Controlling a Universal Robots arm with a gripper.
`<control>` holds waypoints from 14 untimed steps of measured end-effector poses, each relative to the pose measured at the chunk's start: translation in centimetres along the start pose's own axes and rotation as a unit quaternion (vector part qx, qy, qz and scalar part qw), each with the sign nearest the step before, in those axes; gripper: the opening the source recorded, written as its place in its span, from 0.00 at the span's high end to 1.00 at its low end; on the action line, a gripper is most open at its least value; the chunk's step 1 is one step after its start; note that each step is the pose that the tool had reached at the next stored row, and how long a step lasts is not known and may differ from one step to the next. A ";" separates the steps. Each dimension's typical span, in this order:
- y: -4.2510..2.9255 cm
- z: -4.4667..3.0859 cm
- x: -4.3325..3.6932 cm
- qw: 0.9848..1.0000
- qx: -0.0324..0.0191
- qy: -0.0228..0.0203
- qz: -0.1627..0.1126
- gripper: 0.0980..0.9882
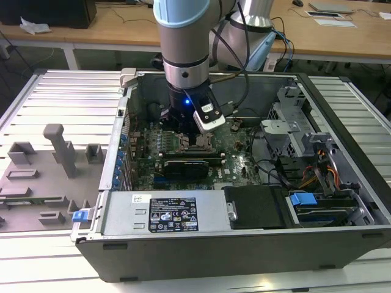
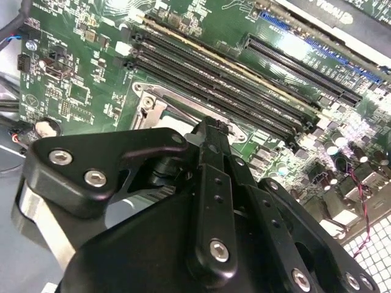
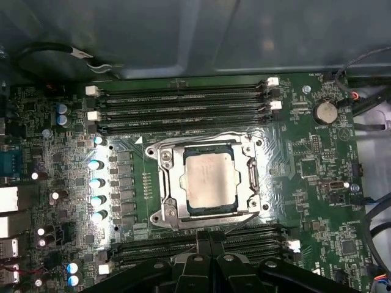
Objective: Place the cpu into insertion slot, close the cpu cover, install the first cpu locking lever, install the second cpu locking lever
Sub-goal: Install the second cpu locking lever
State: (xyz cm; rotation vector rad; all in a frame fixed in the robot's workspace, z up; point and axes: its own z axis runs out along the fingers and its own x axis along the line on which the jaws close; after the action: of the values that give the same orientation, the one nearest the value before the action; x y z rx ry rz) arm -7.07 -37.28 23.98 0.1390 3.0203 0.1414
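Observation:
In the first wrist view the cpu (image 3: 209, 182), a square chip with a beige metal top, lies flat in the insertion slot (image 3: 252, 183). The silver cpu cover (image 3: 171, 183) is down around it as a frame. Thin wire levers run along two opposite sides of the cover (image 3: 195, 142) (image 3: 214, 221). My gripper (image 3: 211, 239) is shut with nothing between its fingers and hangs just off one side of the socket. The second wrist view has the fingertips (image 2: 211, 127) pressed together above the socket's metal corner (image 2: 160, 105). In the exterior view the gripper (image 1: 194, 141) is low inside the open computer case.
Long black memory slots (image 3: 183, 104) (image 3: 244, 247) flank the socket on two sides. A black card (image 1: 186, 166) lies just in front of it. Drive bays and cables (image 1: 299, 165) fill the exterior view's right; a grey fixture plate (image 1: 49, 165) lies outside the case at its left.

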 end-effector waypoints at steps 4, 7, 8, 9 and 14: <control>-0.49 0.09 0.70 1.000 -0.011 -0.001 0.001 0.99; -1.05 0.31 0.87 1.000 -0.017 -0.001 0.002 0.99; -1.24 0.40 0.89 1.000 -0.021 -0.001 0.002 0.99; -1.34 0.47 0.93 1.000 -0.026 0.000 0.003 0.99; -1.96 0.89 1.40 0.999 -0.048 0.001 0.005 0.99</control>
State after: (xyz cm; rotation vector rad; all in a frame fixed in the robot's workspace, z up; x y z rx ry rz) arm -8.52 -39.01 22.75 0.1470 3.0089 0.2861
